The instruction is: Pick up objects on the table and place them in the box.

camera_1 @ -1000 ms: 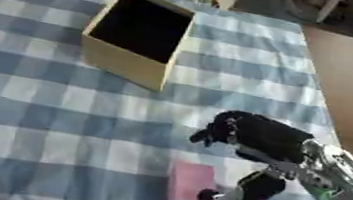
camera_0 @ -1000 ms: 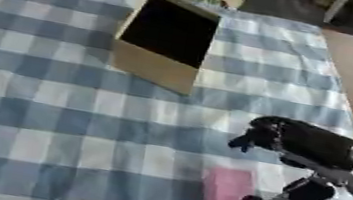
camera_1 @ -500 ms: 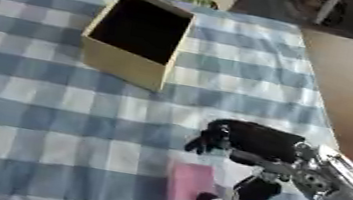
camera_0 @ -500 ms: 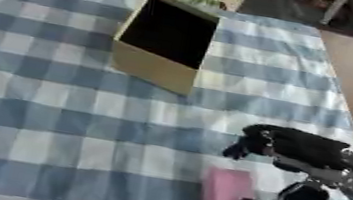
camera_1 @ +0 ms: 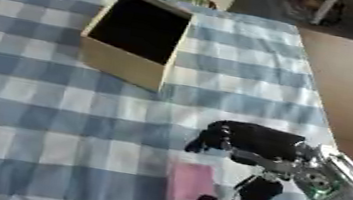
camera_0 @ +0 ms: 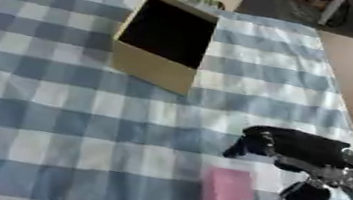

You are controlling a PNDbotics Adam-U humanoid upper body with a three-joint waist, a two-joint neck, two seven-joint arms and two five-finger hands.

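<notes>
Pink block (camera_0: 227, 191) lies flat on the blue-and-white checked cloth (camera_0: 53, 118) near the table's near edge. Right hand (camera_1: 253, 144) hovers just over and beside it: fingers curled downward above the block's far right corner, thumb reaching down at its right side, nothing clamped between them. Open cardboard box (camera_0: 164, 40) sits well apart, farther back, dark interior visible. Left hand is out of sight.
</notes>
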